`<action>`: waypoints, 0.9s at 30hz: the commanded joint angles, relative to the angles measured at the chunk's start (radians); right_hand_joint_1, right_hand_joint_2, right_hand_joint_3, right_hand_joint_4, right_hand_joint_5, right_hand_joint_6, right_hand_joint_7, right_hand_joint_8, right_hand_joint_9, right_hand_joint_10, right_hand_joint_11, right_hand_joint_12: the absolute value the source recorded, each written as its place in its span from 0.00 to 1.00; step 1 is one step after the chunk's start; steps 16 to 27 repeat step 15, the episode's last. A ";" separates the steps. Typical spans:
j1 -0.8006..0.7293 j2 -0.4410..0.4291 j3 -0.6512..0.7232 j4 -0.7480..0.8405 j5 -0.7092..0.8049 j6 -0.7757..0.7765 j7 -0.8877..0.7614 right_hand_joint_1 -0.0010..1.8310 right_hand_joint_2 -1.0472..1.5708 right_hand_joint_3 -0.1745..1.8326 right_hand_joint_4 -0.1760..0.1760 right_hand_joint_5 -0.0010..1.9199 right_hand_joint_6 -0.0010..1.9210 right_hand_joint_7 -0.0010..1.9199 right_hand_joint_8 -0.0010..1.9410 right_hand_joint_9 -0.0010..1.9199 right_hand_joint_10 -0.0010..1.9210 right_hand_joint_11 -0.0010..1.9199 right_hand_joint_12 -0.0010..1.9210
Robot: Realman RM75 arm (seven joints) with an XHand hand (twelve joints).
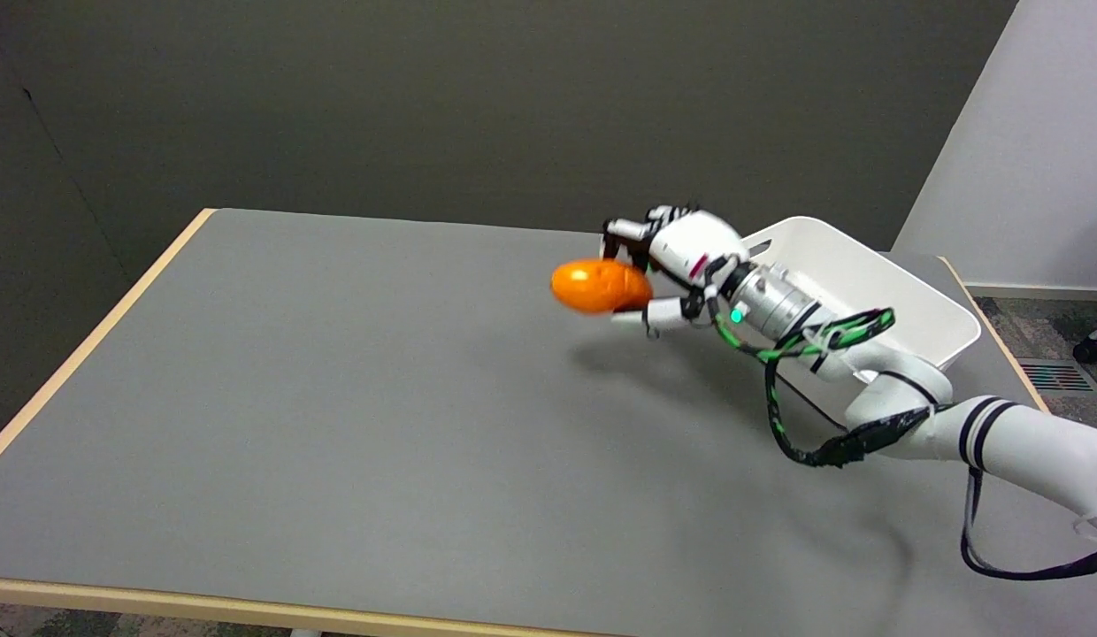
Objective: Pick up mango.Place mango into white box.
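An orange mango (599, 286) hangs in the air above the grey table, its shadow on the surface below and to the right. My right hand (677, 264) grips the mango's right end, with fingers above and the thumb beneath it. The white box (867, 287) stands behind the hand and wrist, at the table's far right. The wrist and forearm hide part of the box's front wall. The mango is to the left of the box, outside it.
The grey table (336, 398) has a light wooden edge along the left and front. A black cable (1026, 566) loops from the right arm at the lower right. A dark wall stands behind the table.
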 commanded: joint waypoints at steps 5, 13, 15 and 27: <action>-0.097 -0.048 0.563 -0.191 0.001 -0.123 -0.006 0.47 0.79 0.36 1.00 0.35 0.82 0.45 0.79 0.43 0.79 0.23 0.91; -0.205 -0.073 0.838 -0.245 0.001 -0.195 -0.052 0.47 0.79 0.36 1.00 0.35 0.82 0.45 0.79 0.43 0.80 0.23 0.92; -0.271 -0.081 0.909 -0.267 0.001 -0.224 -0.090 0.47 0.79 0.36 1.00 0.35 0.82 0.44 0.80 0.43 0.80 0.22 0.92; -0.271 -0.081 0.909 -0.267 0.001 -0.224 -0.090 0.47 0.79 0.36 1.00 0.35 0.82 0.44 0.80 0.43 0.80 0.22 0.92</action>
